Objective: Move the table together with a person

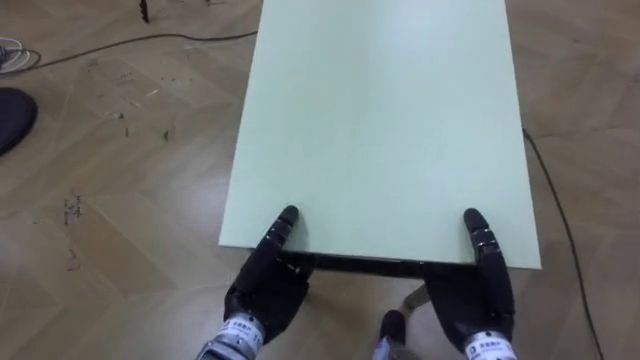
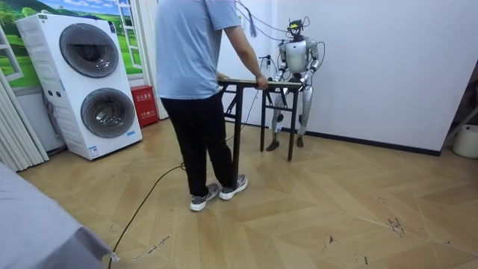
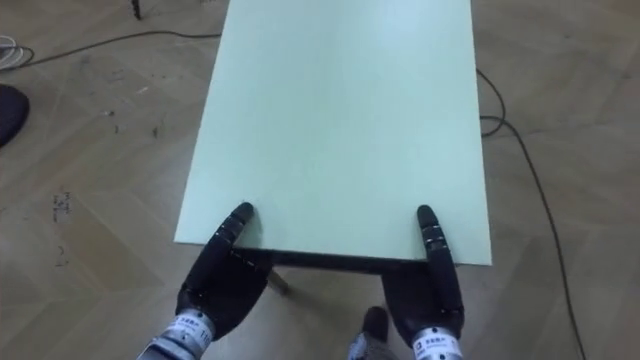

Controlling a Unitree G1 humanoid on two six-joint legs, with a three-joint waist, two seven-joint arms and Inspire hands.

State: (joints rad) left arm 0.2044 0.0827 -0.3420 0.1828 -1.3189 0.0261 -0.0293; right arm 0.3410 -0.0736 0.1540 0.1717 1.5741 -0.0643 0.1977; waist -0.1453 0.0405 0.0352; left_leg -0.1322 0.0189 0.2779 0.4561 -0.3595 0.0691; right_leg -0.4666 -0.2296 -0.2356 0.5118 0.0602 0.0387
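A pale green table (image 1: 380,120) stretches away from me across the wooden floor. My left hand (image 1: 265,285) grips its near edge at the left corner, thumb lying on top and palm below the board. In the same way my right hand (image 1: 482,290) clamps the near edge at the right corner. In the room view a person (image 2: 194,75) stands at the opposite end of the table (image 2: 246,82), holding that end with both hands, back turned to the camera. I stand by the white wall at the far end.
A dark cable (image 1: 150,40) runs over the floor to the table's left, and another cable (image 1: 560,210) trails along its right. A dark round object (image 1: 10,115) lies far left. Stacked washing machines (image 2: 89,82) and a red box (image 2: 142,104) stand behind the person.
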